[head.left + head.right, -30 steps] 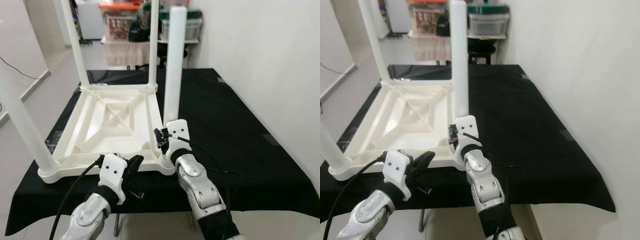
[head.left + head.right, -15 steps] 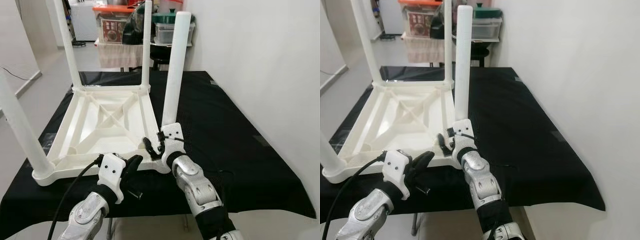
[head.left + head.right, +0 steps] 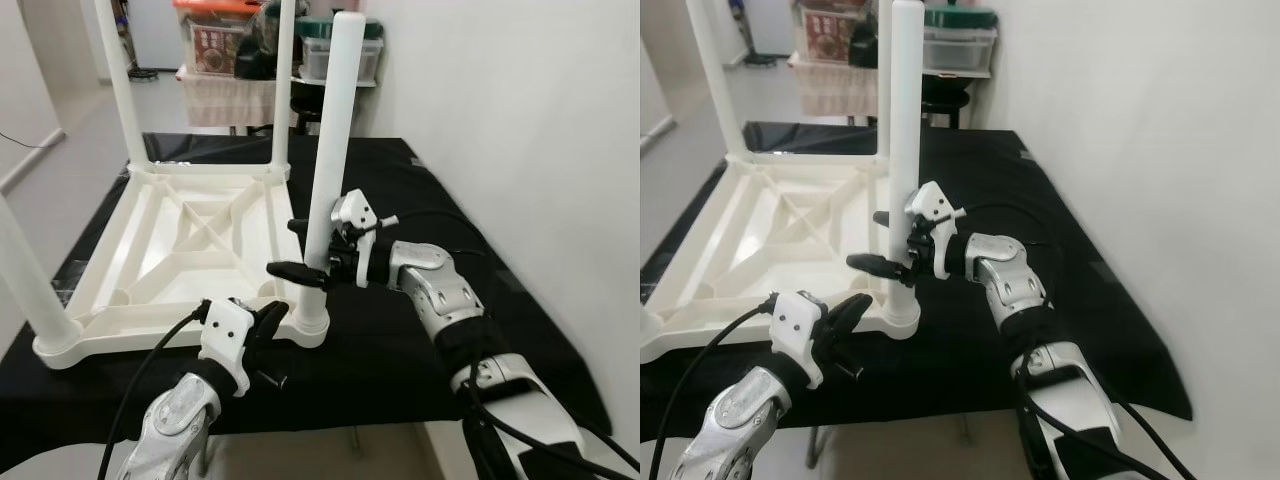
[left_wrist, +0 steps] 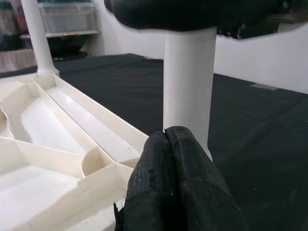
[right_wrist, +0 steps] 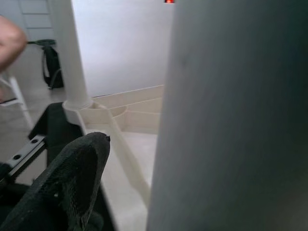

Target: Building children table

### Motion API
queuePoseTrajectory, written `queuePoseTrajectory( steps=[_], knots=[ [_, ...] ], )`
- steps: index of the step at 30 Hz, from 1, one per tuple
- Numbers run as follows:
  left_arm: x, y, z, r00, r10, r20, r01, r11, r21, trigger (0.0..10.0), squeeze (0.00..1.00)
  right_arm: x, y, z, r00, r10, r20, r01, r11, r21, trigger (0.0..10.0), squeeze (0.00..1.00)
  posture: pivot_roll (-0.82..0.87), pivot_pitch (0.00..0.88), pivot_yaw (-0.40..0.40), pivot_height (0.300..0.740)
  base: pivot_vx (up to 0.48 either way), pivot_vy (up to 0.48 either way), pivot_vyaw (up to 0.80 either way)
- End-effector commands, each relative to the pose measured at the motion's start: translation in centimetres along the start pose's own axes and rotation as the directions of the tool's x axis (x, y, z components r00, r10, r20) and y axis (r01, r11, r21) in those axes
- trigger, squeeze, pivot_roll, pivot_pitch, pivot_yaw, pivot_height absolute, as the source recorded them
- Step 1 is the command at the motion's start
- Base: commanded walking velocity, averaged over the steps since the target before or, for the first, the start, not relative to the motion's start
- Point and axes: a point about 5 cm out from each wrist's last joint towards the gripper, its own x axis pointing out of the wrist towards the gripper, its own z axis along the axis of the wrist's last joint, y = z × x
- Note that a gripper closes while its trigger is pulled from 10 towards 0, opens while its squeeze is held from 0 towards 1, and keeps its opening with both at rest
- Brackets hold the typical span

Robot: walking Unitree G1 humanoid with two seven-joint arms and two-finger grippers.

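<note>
One white leg (image 3: 328,150) stood upright in the near corner of the upturned children's table (image 3: 190,250) on the black tabletop (image 3: 430,210); right pincer (image 3: 298,248) straddled it, spread; left pincer (image 4: 166,159) pressed together beside its base.

Home interior, looks like a spare room or living area used as a work spot. Plain white wall (image 3: 520,120) runs just beside the bench (image 3: 440,340), which is draped in black cloth. Pale tiled floor (image 3: 50,170) on the other side of the bench, with a thin black cable (image 3: 25,143) hanging against the white wall beyond it. Beyond the bench's far end: a low shelf or side table with a fringed cloth (image 3: 228,100), carrying stacked clear plastic storage boxes, one with an orange lid (image 3: 215,8), one with a dark green lid (image 3: 345,28). Household clutter, no industrial fittings.
</note>
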Motion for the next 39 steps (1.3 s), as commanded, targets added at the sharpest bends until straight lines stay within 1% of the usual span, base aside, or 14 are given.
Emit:
queuePoseTrajectory(
  steps=[1, 3, 4, 15, 20, 22, 25, 27, 33, 34, 35, 36, 37, 39],
  knots=[
    [-0.2, 0.0, 0.1, 1.000, 0.003, 0.007, -0.004, 0.999, 0.039, 10.0, 0.00, 0.0, 0.4, -0.8, 0.995, 0.088, -0.039, -0.087, 0.996, 0.030, 2.7, 0.00, 0.14, 0.000, -0.137, 0.740, 0.000, 0.000, 0.00],
    [-0.2, -0.1, 0.1, 1.000, 0.002, 0.008, -0.002, 0.999, 0.049, 10.0, 0.00, -0.3, 0.4, -1.1, 0.993, 0.111, -0.051, -0.109, 0.993, 0.041, 2.7, 0.00, 0.15, 0.000, -0.142, 0.740, 0.000, 0.000, 0.00],
    [-0.2, -0.2, 0.2, 1.000, -0.003, 0.008, 0.002, 0.999, 0.052, 10.0, 0.00, -0.6, 0.3, -1.3, 0.990, 0.129, -0.056, -0.126, 0.990, 0.055, 0.0, 0.00, 0.15, 0.000, -0.142, 0.740, 0.000, 0.000, 0.00],
    [-1.8, -1.0, 0.7, 1.000, -0.029, 0.002, 0.029, 0.998, 0.054, 10.0, 0.00, -4.0, -1.0, -3.6, 0.992, 0.049, -0.116, -0.039, 0.995, 0.091, 0.0, 0.00, 0.13, 0.000, -0.124, 0.740, 0.000, 0.000, 0.00],
    [-3.3, -1.4, 0.4, 0.999, -0.019, -0.029, 0.018, 1.000, -0.013, 10.0, 0.00, -5.3, -1.5, -4.5, 0.976, -0.190, -0.103, 0.196, 0.979, 0.049, 0.0, 0.00, 0.09, 0.000, -0.106, 0.740, 0.000, 0.000, 0.00],
    [-3.8, -1.5, 0.3, 0.999, -0.012, -0.038, 0.011, 0.999, -0.040, 10.0, 0.00, -5.4, -1.2, -5.5, 0.939, -0.312, -0.144, 0.322, 0.945, 0.053, 0.0, 0.00, 0.09, 0.000, -0.103, 0.740, 0.000, 0.000, 0.00],
    [-4.3, -1.2, 0.1, 0.999, 0.005, -0.052, -0.010, 0.995, -0.096, 10.0, 0.00, -4.0, 6.4, -9.7, 0.632, -0.702, -0.328, 0.774, 0.590, 0.230, 0.0, 0.00, 0.06, 0.000, -0.065, 0.740, 0.000, 0.000, 0.00],
    [-4.2, -1.2, 0.0, 0.998, -0.001, -0.057, -0.005, 0.995, -0.099, 10.0, 0.00, -4.0, 7.5, -9.3, 0.615, -0.715, -0.332, 0.786, 0.589, 0.187, 0.0, 0.00, 0.05, 0.000, -0.058, 0.740, 0.000, 0.000, 0.00],
    [-3.5, -1.0, -0.6, 0.997, -0.034, -0.073, 0.026, 0.993, -0.119, 10.0, 0.00, -3.8, 4.4, -7.5, 0.675, -0.710, -0.202, 0.738, 0.658, 0.153, 0.0, 0.00, 0.05, 0.000, -0.056, 0.740, 0.000, 0.000, 0.00],
    [-3.4, -1.0, -0.6, 0.995, -0.051, -0.080, 0.042, 0.992, -0.118, 10.0, 0.00, -3.0, 4.6, -8.6, 0.694, -0.677, -0.245, 0.718, 0.677, 0.164, 10.0, 0.00, 0.05, 0.000, -0.055, 0.740, 0.000, 0.000, 0.00],
    [-3.4, -1.0, -0.6, 0.995, -0.051, -0.080, 0.042, 0.992, -0.118, 10.0, 0.00, -3.0, 4.6, -8.6, 0.694, -0.677, -0.245, 0.718, 0.677, 0.164, 10.0, 0.00, 0.05, 0.000, -0.055, 0.740, 0.000, 0.000, 0.00],
    [-3.5, -1.0, -0.6, 0.995, -0.050, -0.082, 0.040, 0.992, -0.121, 10.0, 0.00, -2.8, 4.9, -8.4, 0.704, -0.670, -0.237, 0.709, 0.683, 0.176, 10.0, 0.65, 0.06, 0.000, -0.056, 0.740, 0.000, 0.000, 0.00],
    [-3.5, -1.0, -0.6, 0.995, -0.048, -0.084, 0.037, 0.992, -0.125, 10.0, 0.00, -2.7, 5.0, -8.1, 0.711, -0.666, -0.225, 0.703, 0.686, 0.189, 10.0, 1.00, 0.06, 0.000, -0.057, 0.740, 0.000, 0.000, 0.00],
    [-3.5, -1.0, -0.7, 0.995, -0.043, -0.086, 0.031, 0.991, -0.133, 10.0, 0.00, -2.4, 5.8, -7.0, 0.745, -0.635, -0.204, 0.667, 0.713, 0.218, 10.0, 1.00, 0.06, 0.000, -0.059, 0.740, 0.000, 0.000, 0.00]
  ],
)
